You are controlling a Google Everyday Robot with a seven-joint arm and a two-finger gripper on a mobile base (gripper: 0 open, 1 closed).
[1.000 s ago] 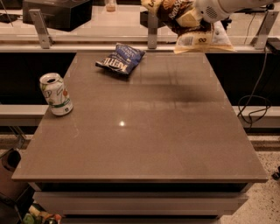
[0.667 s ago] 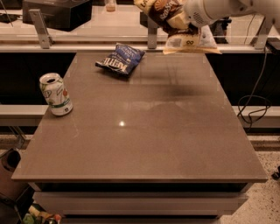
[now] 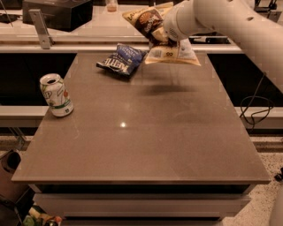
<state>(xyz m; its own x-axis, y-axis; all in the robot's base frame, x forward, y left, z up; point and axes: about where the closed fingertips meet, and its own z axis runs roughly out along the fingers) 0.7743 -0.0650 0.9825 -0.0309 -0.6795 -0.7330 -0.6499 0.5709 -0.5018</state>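
Note:
My gripper (image 3: 160,37) hangs above the far middle of the brown table (image 3: 146,132), at the end of the white arm coming in from the upper right. It is shut on a yellow and brown chip bag (image 3: 155,33), which is held in the air and casts a shadow on the tabletop below. A blue chip bag (image 3: 122,60) lies on the table just left of and below the held bag. Near the left edge stands a white and green soda can (image 3: 56,95), upright and far from the gripper.
A counter runs behind the table with a black box (image 3: 57,12) and a metal bracket (image 3: 40,28) on it. A black cable (image 3: 256,112) hangs to the right of the table. Clutter sits on the floor at the lower left (image 3: 13,176).
The arm has carried the yellow chip bag leftward along the far side of the table, closer to the blue bag. The can and blue bag have stayed put.

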